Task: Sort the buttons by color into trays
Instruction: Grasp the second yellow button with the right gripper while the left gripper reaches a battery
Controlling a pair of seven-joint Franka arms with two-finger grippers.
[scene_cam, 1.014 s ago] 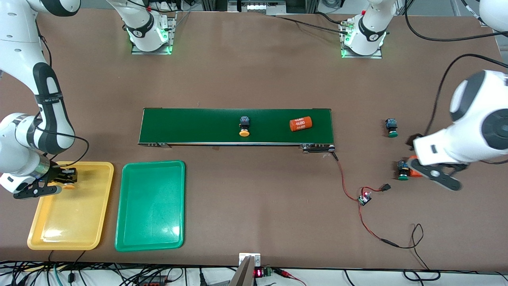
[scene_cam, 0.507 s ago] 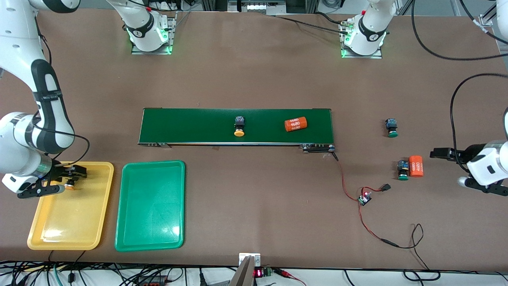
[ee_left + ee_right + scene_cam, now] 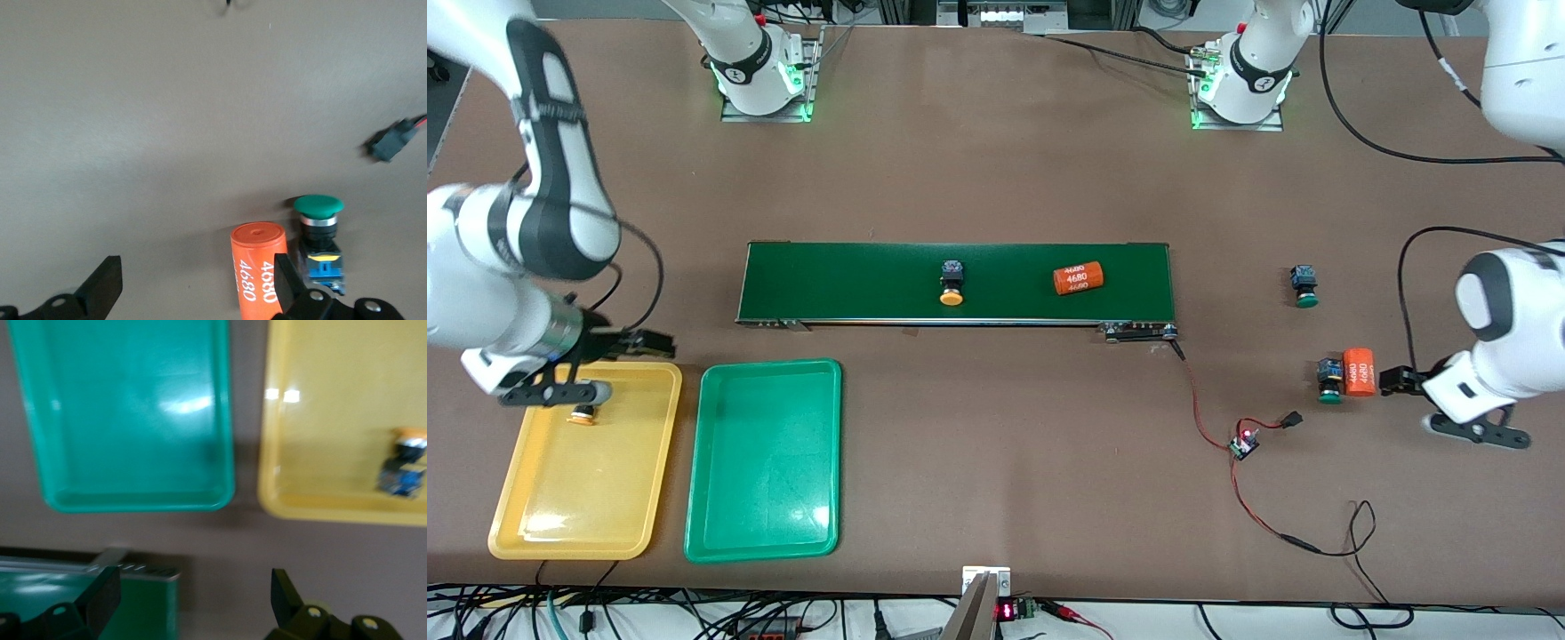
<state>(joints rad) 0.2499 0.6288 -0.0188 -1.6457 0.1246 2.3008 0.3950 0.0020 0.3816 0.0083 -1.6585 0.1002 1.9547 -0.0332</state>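
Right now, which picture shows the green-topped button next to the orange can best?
The left wrist view: the green button is large in it, cap and blue body clear, beside the can. The front view shows it tiny. The right wrist view misses it.

Two orange-capped buttons [image 3: 951,286] [image 3: 583,416], two green-capped buttons [image 3: 1305,287] [image 3: 1329,380], two trays [image 3: 516,520] [image 3: 720,533], two orange cylinders [image 3: 1078,278] [image 3: 1358,372].

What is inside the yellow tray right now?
One orange-capped button lies in the yellow tray, at its end farther from the front camera. The open right gripper covers part of that rim; nothing else shows inside.
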